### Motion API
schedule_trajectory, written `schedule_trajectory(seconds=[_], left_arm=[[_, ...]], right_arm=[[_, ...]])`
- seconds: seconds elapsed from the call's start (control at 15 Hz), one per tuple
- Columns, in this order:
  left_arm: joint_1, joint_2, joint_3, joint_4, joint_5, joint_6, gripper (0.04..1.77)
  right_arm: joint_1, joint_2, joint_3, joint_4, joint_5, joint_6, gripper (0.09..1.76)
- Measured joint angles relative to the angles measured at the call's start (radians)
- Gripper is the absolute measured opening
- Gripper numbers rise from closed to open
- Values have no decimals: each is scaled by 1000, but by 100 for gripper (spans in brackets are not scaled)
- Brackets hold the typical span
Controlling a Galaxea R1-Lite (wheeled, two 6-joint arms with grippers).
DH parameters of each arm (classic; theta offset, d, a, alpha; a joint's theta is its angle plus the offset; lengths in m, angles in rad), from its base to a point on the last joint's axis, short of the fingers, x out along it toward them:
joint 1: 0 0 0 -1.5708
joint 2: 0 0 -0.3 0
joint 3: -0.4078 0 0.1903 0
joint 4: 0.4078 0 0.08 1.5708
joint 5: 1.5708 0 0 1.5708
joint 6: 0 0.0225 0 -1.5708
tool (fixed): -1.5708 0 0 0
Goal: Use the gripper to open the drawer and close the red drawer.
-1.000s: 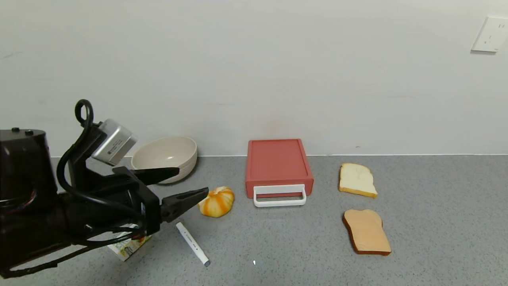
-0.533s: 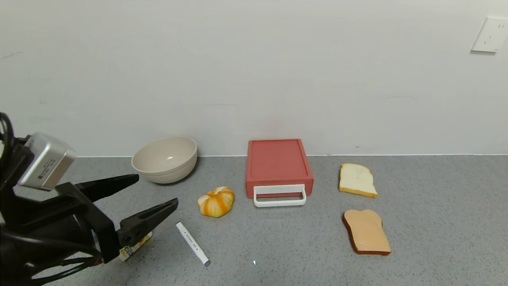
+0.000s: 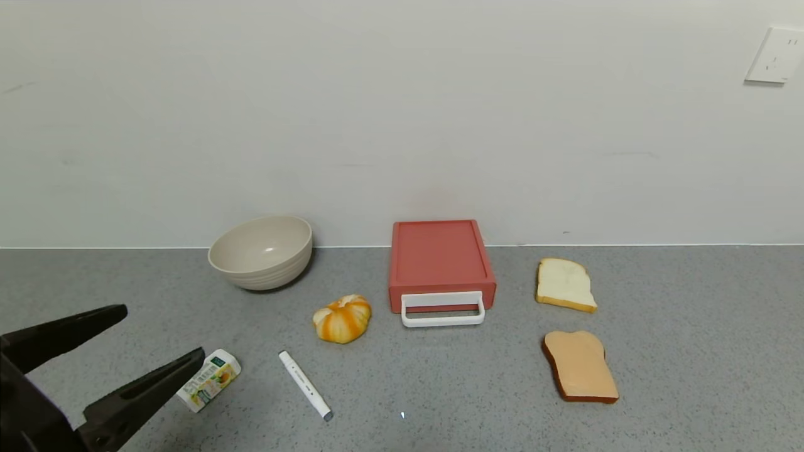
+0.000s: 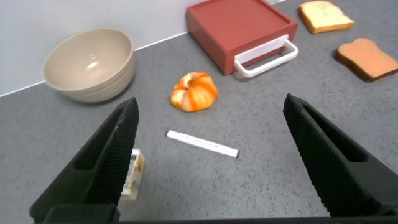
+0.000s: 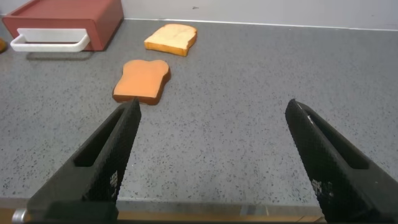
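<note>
Red drawer [image 3: 441, 263] looks shut, tray flush. Left gripper [image 3: 135, 345] near-left, jaws spread, empty, well apart. Right gripper [image 5: 211, 162] spread, idle. Advice: hook white handle [image 3: 443, 309] squarely, pull straight.

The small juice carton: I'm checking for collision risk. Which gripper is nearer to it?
Left. The left gripper, open, has one fingertip right beside the juice carton. The right gripper, also open, hangs over bare counter near the darker toast, farther off.

Left hand [image 3: 160, 336] low at the near left, fingers spread wide; right hand [image 5: 211, 162] likewise spread
</note>
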Motion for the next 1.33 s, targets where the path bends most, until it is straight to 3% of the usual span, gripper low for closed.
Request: schedule_trajectory(seconds=[0.47,0.67,1.0,1.33], left_arm=[[43,-265,-4,183,178,-7,170],[115,-368,-18,241,221,-5,170],[202,-537,-10,352,244,-13,170],[246,-703,36,401,219,-38,171]], right_arm=[[0,0,0,0,0,0,171],[0,0,0,0,0,0,171],[0,0,0,0,0,0,171],[0,0,0,0,0,1,171]])
